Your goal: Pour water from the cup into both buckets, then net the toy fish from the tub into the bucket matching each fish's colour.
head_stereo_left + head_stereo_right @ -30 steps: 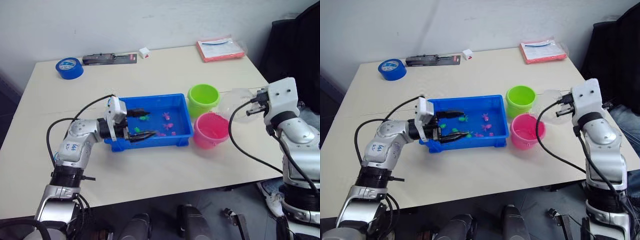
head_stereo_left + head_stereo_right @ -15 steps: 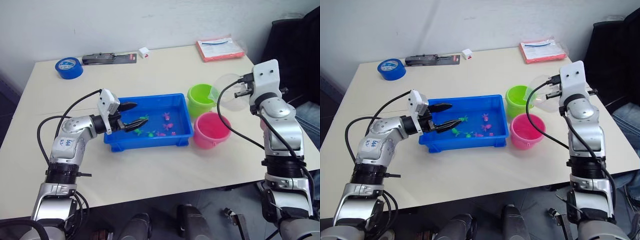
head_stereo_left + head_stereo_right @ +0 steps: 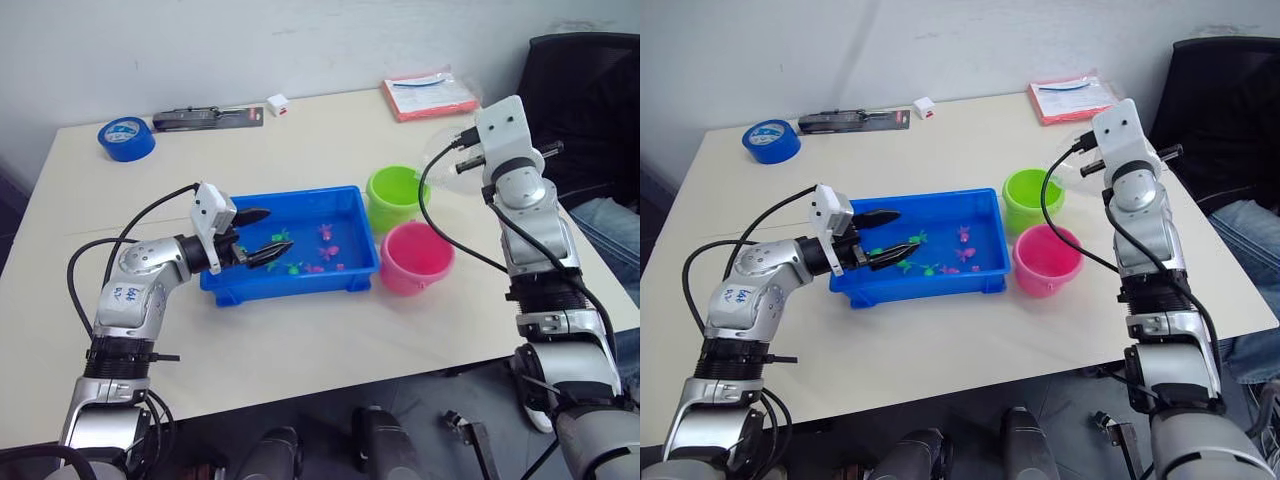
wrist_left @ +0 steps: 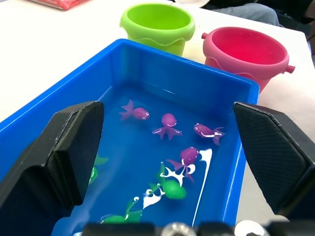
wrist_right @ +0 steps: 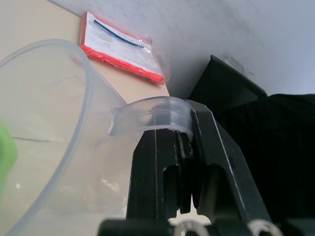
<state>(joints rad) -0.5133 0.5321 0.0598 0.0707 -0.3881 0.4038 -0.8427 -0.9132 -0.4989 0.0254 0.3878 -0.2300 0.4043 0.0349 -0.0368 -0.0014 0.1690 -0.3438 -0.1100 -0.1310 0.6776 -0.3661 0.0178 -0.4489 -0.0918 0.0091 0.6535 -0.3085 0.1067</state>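
Between the right pincer's (image 5: 172,147) closed black fingers sits the handle tab of the cup (image 5: 54,142), a clear beaker held up in the air above and just beyond the lime green bucket (image 3: 397,195). The pincer is pinching that tab tight, with the cup's wide body off to the left of the fingers. Below the cup and a little nearer the robot stands the pink bucket (image 3: 417,257), touching or nearly touching the green one.

Ahead of the left pincer (image 3: 258,236) lies the tub (image 3: 345,283), a shallow blue tray holding a thin layer of water. This pincer is spread wide, its two black fingers (image 4: 74,142) held apart over the near end of the tub, with nothing between them. Under and beyond those fingers the toy fish (image 4: 167,125) lie scattered on the tub floor: several pink ones toward the bucket end, and green ones (image 4: 172,188) closer to the pincer. Both buckets stand just past the tub's far end as seen from the left pincer, the green one to one side and the pink one to the other.

Farther out on the worktop (image 3: 300,340), well away from both pincers, rest a blue tape roll (image 3: 126,137), a long dark tool in a package (image 3: 208,118), a small white block (image 3: 277,104) and a red-edged packet (image 3: 432,95).
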